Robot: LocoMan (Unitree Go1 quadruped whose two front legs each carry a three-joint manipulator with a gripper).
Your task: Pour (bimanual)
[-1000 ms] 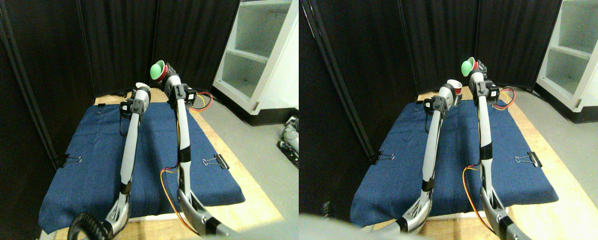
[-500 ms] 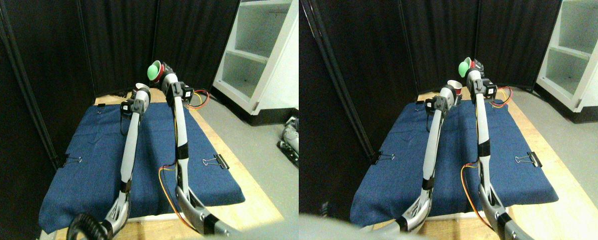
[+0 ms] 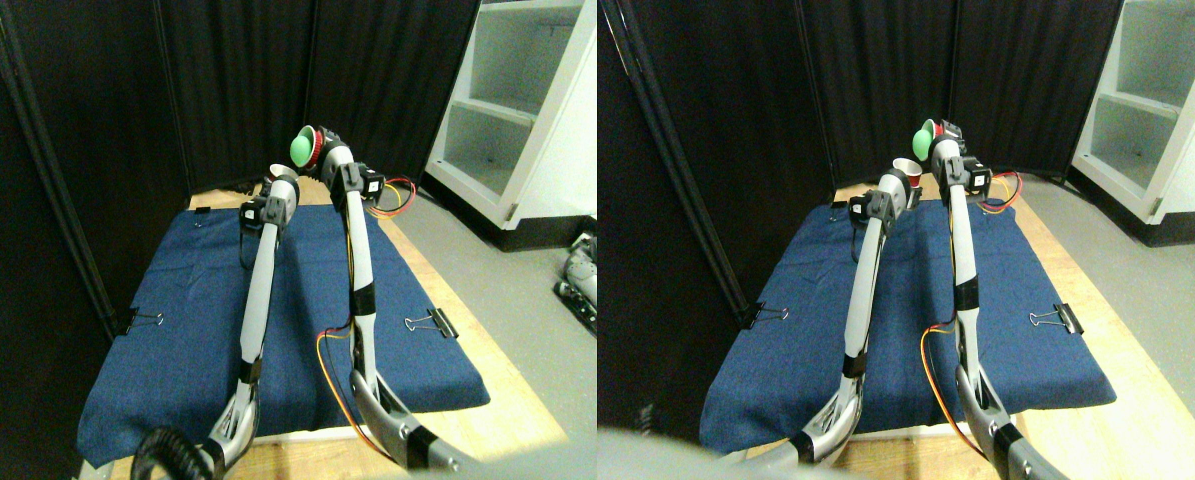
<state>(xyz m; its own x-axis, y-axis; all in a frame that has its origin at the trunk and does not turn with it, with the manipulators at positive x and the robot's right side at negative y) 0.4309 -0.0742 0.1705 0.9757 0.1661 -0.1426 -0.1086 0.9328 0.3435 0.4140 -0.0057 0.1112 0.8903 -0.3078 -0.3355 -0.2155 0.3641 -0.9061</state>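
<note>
The right gripper [image 3: 319, 148] holds a green cup [image 3: 303, 150] tilted, just above the white cup [image 3: 279, 172]. The left gripper [image 3: 279, 186] holds this white cup; its jaws are hidden.

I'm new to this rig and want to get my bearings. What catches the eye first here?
Two pale arms rise from the bottom edge over a blue cloth clipped to a wooden table. At the top of the right arm sits a bright green cup, tipped toward the white-rimmed cup at the tip of the left arm, just below and left of it. Behind hang black curtains, and a white shelf stands at the right.
</note>
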